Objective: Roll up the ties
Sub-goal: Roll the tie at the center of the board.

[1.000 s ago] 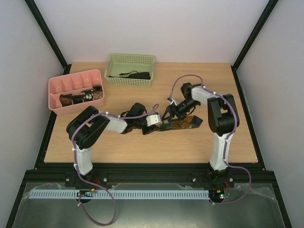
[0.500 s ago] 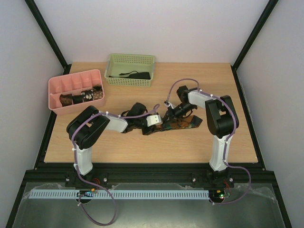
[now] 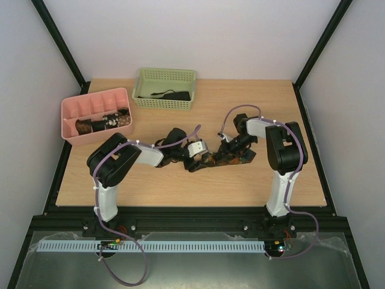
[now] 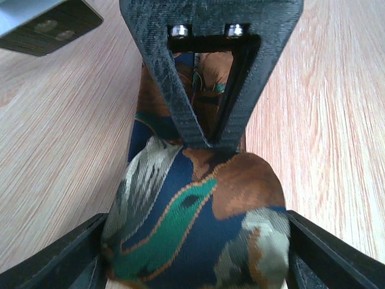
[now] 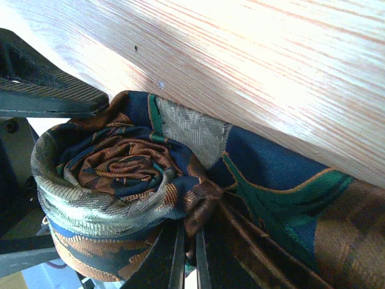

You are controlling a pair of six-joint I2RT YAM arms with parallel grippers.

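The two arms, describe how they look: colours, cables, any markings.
The left arm and right arm share one build: white links between bulky black joint housings, with thin purple cables looping alongside. The left tool and right tool have black, finely textured fingers. No markings are legible.

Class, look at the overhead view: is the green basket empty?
No, a dark tie lies inside the green basket.

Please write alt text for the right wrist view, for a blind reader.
A necktie with a brown, navy and green pattern lies partly rolled into a coil on the wooden table. The right claw is shut on its fabric beside the coil.
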